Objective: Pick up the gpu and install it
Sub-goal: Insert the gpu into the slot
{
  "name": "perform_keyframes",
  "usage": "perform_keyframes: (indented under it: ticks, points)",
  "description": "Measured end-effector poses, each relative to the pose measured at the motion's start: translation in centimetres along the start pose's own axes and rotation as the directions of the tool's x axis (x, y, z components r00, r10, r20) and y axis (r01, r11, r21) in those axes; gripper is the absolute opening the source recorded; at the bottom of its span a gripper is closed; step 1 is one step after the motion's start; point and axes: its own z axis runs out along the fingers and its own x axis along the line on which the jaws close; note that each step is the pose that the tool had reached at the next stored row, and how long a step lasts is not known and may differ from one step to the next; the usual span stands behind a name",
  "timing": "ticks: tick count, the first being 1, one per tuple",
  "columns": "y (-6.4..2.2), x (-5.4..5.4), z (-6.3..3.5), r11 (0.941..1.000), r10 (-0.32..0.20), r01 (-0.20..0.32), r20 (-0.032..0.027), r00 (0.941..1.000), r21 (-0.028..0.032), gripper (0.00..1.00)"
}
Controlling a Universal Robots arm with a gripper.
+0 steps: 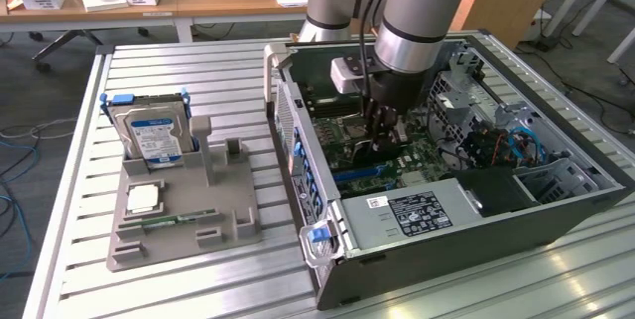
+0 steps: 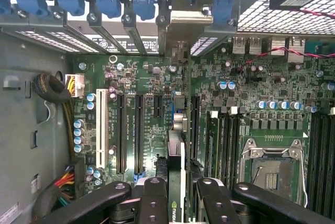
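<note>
The gpu (image 2: 176, 174) is being held edge-on, clamped in the gripper (image 2: 180, 198), at the slots of the motherboard (image 2: 152, 77) inside the open computer case (image 1: 476, 245), right of centre in the exterior view, so pickup is judged done and seating apparently unfinished.

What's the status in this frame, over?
Gripper shut on the gpu, down inside the open computer case. Card edge-on over the motherboard slots; seated or not, cannot tell. Cable bundle lies apart from the card.

Hard drive (image 1: 151, 137) upright in grey fixture (image 1: 184, 243); memory stick (image 1: 171, 221) (standing on its long edge) on same fixture.
</note>
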Motion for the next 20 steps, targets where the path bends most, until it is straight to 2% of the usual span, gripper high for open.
perform_keyframes:
  ticks: [9,20]
  points:
    - [0.20,0.01,0.02,1.0000,0.000,0.000,0.0000,1.0000,0.0000,0.26]
    - [0.22,0.02,0.71,1.0000,0.000,0.000,-0.0001,1.0000,-0.0001,0.26]
